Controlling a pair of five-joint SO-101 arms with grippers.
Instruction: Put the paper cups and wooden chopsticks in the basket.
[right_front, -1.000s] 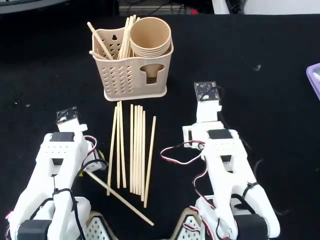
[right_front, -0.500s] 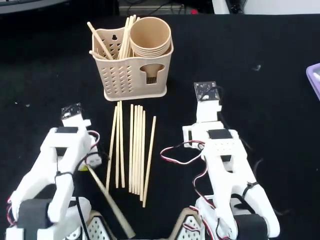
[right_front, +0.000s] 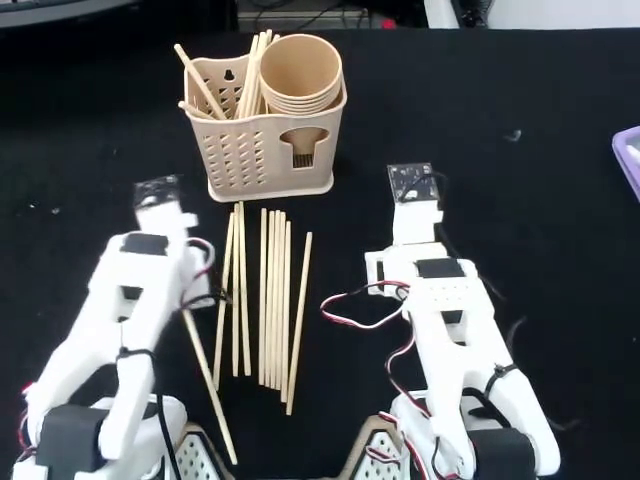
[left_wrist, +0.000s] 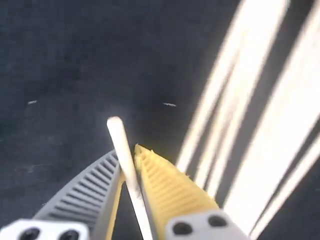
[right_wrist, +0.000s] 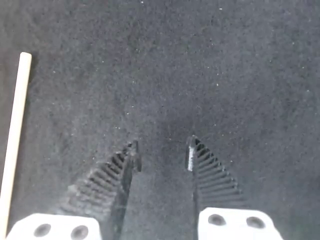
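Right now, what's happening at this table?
The left arm has its jaws shut on one thin wooden chopstick, beside a row of loose wooden chopsticks lying on the black table. The beige perforated plastic basket already holds a stack of brown paper cups and a few upright chopsticks. The right arm sits with its jaws open over bare table, holding nothing.

Bright, even light falls from overhead onto the black table (right_front: 540, 200), which swallows most shadows. The pale basket (right_front: 262, 150) is lit cleanly. In the left wrist view the loose chopsticks (left_wrist: 260, 95) glare into whitish streaks, perhaps overexposed. Under the right gripper (right_wrist: 163, 145) the cloth is dimmer, with a soft shadow.
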